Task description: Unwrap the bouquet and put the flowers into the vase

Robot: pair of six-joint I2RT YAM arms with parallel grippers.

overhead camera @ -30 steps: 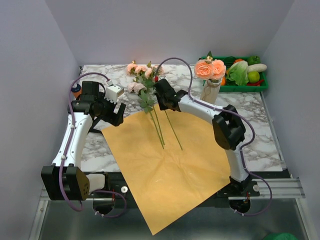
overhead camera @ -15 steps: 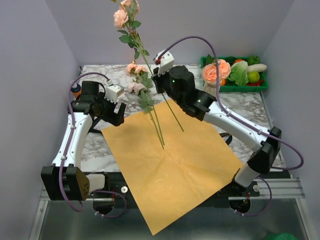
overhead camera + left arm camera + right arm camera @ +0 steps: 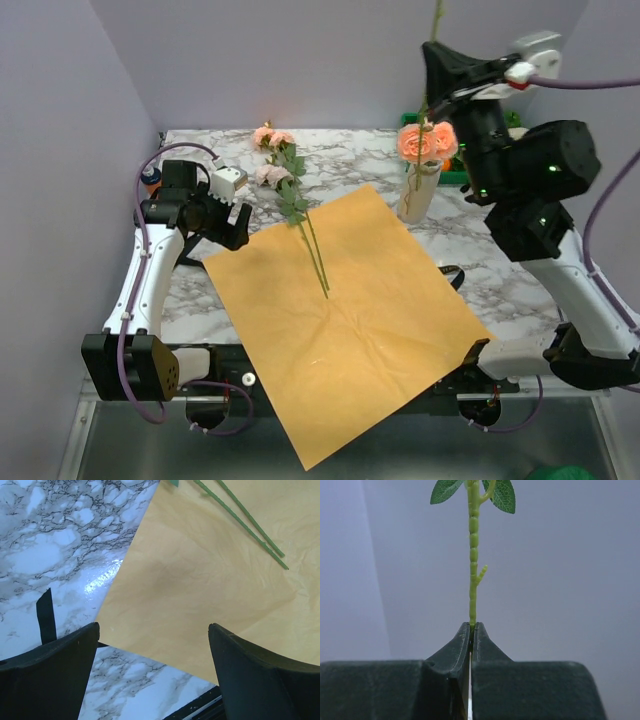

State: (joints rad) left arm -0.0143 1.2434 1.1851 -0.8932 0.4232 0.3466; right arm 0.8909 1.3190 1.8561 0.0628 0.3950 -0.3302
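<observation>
Upright at the back right of the marble table [image 3: 190, 290], just off the far corner of the orange paper [image 3: 340, 330]: the vase [image 3: 417, 195]. Loaded with peach roses [image 3: 425, 140], blooms bunched at the rim.

The right gripper [image 3: 432, 55] is held high above the vase, its fingers [image 3: 455, 645] pinched fully together on a thin green stem [image 3: 472, 570]. The stem runs up out of the top view, so its bloom is not seen. Whether its lower end reaches the vase cannot be told.

The left gripper [image 3: 235, 228] is parked low at the paper's left edge, jaws spread wide, nothing held.

The paper is laid out flat and overhangs the near table edge. The remaining flowers [image 3: 318, 255] are lying across it, stems on the paper, blooms on the marble beyond.

The green crate [image 3: 455, 179] is mostly hidden behind the right arm and its contents cannot be made out. A small orange bottle [image 3: 152, 180] stands at the left edge.
</observation>
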